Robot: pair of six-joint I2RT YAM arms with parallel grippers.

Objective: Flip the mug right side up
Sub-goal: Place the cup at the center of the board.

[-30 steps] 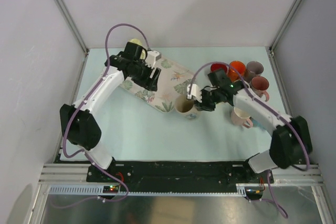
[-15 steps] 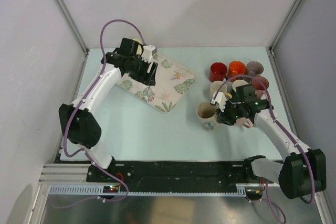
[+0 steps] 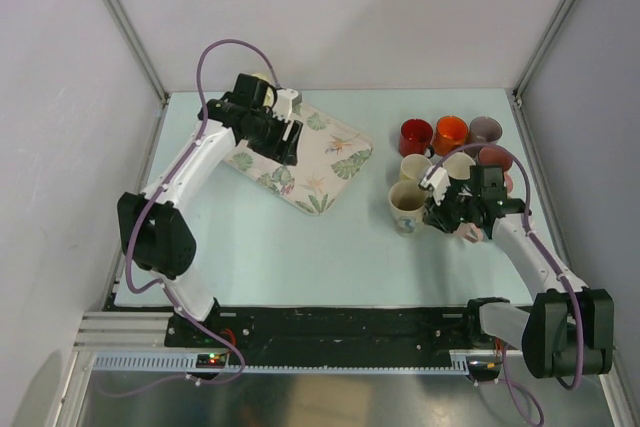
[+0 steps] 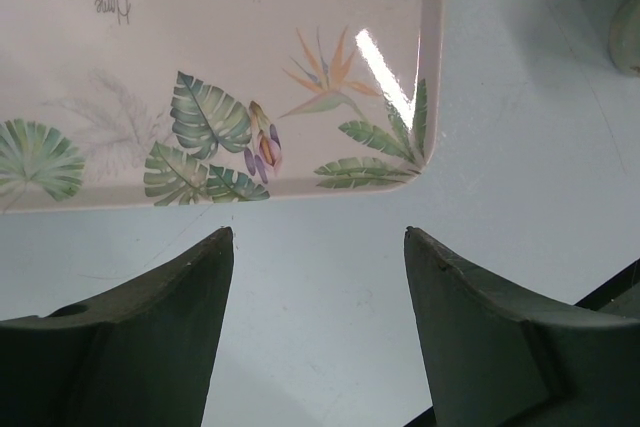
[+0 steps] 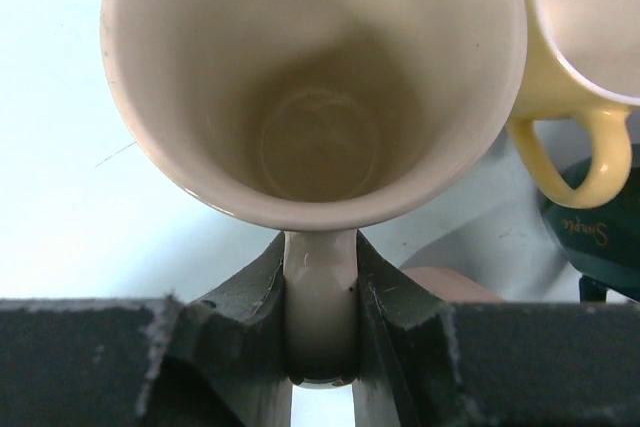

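Mug [image 3: 406, 205] carried rightward over pale table [image 3: 290, 257], handle clamped in right gripper [image 5: 320, 342], left gripper [image 4: 318, 322] spread empty near tray [image 4: 250, 67], white walls [image 3: 350, 17]

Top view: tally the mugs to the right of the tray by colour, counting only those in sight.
cream mugs: 3
red mug: 1
orange mug: 1
mauve mug: 1
pink mugs, both partly covered: 2
Total: 8 in sight; the right arm may hide more.
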